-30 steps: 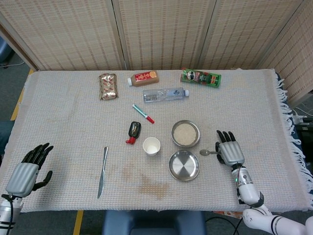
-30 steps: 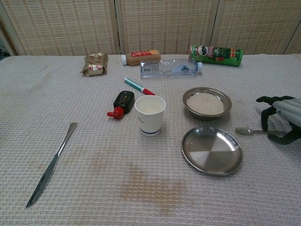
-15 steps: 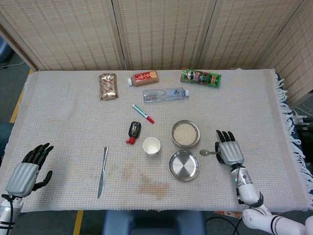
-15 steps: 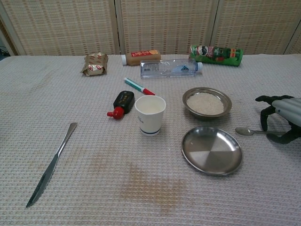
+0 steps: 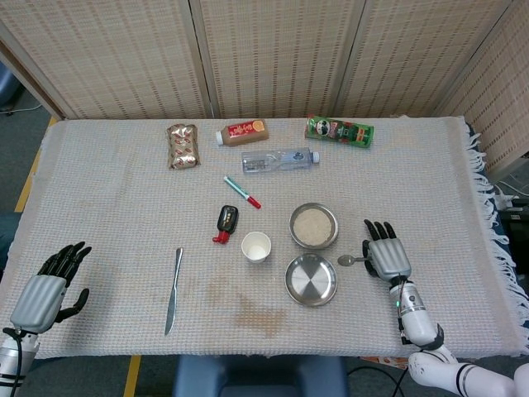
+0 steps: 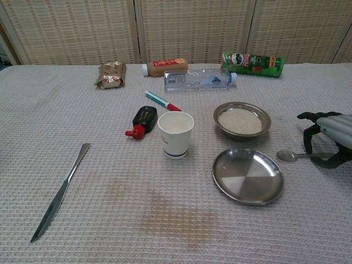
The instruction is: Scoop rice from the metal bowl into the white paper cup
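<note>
The metal bowl [image 5: 313, 226] [image 6: 242, 119] holds white rice right of the table's middle. Left of it the white paper cup [image 5: 256, 246] [image 6: 176, 134] stands upright and empty. A metal spoon [image 5: 347, 260] [image 6: 287, 155] lies flat on the cloth, bowl end pointing left. My right hand [image 5: 387, 258] [image 6: 330, 137] arches over its handle, fingers apart and curved down, and the handle's far end is hidden under the palm. The spoon is not lifted. My left hand [image 5: 45, 289] rests open at the near left corner, holding nothing.
An empty metal plate [image 5: 311, 279] [image 6: 248, 176] sits just in front of the rice bowl. A table knife [image 5: 173, 291] lies at the left. A red-capped black bottle [image 5: 225, 222], a marker [image 5: 241, 191], a water bottle [image 5: 278, 160], a chip can [image 5: 339, 131] and snacks lie further back.
My right hand has edged slightly left over the spoon handle, and the spoon has shifted a little on the cloth. The left hand has stayed put.
</note>
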Robot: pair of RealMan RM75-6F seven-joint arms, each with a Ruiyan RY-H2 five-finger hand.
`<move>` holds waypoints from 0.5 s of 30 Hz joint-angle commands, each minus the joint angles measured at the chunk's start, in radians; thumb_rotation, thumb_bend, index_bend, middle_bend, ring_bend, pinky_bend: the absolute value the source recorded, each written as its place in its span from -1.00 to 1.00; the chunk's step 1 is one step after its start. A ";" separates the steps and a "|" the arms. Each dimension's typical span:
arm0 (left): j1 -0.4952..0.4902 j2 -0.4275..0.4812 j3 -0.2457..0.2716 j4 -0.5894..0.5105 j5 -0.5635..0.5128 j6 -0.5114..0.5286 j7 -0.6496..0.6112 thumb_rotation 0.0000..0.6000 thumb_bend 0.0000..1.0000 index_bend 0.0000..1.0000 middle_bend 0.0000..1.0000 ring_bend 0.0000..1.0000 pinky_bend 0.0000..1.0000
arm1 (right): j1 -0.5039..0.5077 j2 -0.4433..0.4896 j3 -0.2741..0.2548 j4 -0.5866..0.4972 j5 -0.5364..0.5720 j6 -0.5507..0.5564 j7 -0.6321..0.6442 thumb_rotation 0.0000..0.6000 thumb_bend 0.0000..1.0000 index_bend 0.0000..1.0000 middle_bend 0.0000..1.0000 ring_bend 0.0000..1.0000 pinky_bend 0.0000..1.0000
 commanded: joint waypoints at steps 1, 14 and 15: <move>0.000 0.000 0.000 0.000 0.001 0.001 -0.001 1.00 -0.09 -1.00 -1.00 -1.00 -0.75 | 0.000 -0.001 -0.001 0.001 -0.001 0.002 0.001 1.00 -0.37 0.13 -1.00 -1.00 -1.00; 0.000 0.002 0.002 -0.002 0.003 0.003 -0.006 1.00 -0.09 -1.00 -1.00 -1.00 -0.75 | -0.014 -0.006 0.001 0.006 -0.024 0.057 0.007 1.00 -0.37 0.36 -0.88 -1.00 -1.00; 0.000 0.002 0.002 -0.002 0.002 0.003 -0.006 1.00 -0.09 -1.00 -1.00 -1.00 -0.75 | -0.015 -0.003 0.002 0.002 -0.028 0.066 0.005 1.00 -0.37 0.37 -0.87 -1.00 -1.00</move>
